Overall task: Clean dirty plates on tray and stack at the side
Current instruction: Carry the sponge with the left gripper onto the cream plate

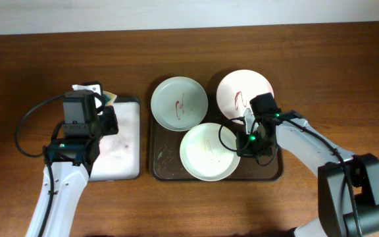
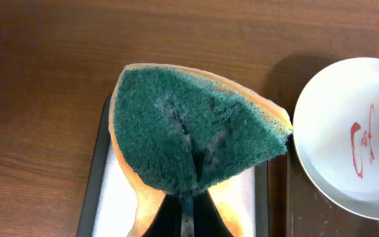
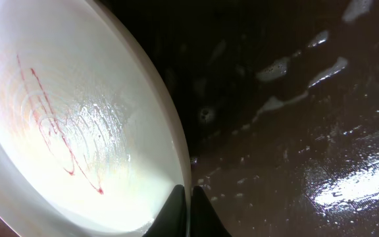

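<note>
Three smeared plates sit on the dark brown tray (image 1: pixel 163 168): a mint-green plate (image 1: pixel 179 104) at the back left, a white plate (image 1: pixel 239 89) at the back right, and a mint-green front plate (image 1: pixel 206 153). My right gripper (image 1: pixel 243 141) is shut on the front plate's right rim (image 3: pixel 176 158), one finger inside and one outside. My left gripper (image 1: pixel 104 113) is shut on a green-and-yellow sponge (image 2: pixel 189 125), held above the small white-inside tray (image 1: pixel 124 141). The back-left plate (image 2: pixel 354 138) shows at the right of the left wrist view.
The small dark-rimmed tray (image 2: pixel 97 171) with its white inside lies left of the brown tray. The brown tray's floor (image 3: pixel 295 131) is wet with droplets and smudges. Bare wooden table (image 1: pixel 31 66) surrounds both trays.
</note>
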Motion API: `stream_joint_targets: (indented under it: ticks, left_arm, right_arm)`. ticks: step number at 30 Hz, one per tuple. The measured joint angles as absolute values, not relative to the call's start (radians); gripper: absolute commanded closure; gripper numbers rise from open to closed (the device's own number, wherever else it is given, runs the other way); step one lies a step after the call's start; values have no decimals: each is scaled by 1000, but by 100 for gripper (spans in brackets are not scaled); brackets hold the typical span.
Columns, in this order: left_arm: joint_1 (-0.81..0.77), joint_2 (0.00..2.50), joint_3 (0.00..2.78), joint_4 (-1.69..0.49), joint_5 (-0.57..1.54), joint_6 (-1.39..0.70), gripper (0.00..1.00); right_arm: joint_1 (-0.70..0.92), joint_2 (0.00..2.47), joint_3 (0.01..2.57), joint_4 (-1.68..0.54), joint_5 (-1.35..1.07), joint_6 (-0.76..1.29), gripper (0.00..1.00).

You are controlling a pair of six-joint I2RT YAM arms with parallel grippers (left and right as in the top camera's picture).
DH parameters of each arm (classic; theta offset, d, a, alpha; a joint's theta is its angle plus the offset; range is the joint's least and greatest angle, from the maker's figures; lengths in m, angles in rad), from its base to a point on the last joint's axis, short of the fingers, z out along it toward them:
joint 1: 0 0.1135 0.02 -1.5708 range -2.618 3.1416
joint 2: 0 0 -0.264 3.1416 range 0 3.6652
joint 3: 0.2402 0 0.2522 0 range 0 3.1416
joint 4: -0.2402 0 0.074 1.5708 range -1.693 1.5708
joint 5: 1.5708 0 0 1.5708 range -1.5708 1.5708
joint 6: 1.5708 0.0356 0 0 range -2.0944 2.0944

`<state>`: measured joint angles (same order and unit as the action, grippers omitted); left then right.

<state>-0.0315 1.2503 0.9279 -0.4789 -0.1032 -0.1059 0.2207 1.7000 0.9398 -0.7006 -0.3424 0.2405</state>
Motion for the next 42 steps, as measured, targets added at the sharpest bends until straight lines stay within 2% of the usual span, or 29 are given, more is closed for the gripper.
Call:
stream_joint_targets:
  ticks: [6, 18, 31, 37, 42]
  left_arm:
    - [-32, 1275, 884, -485, -110, -106, 100]
    - [-127, 1544, 834, -467, -108, -107, 100]
    - [-157, 1547, 834, -368, 110, -114, 100]
    - [-157, 1547, 834, -367, 136, -114, 100]
    - [-157, 1432, 847, -337, 155, -162, 100]
  right_arm:
    - [221, 1700, 940, -700, -342, 241, 96]
    - [221, 1700, 940, -699, -342, 241, 96]
    - [221, 1700, 940, -700, -342, 241, 96]
    - [221, 1700, 940, -701, -342, 241, 96]
    - [221, 1700, 940, -701, -342, 241, 96]
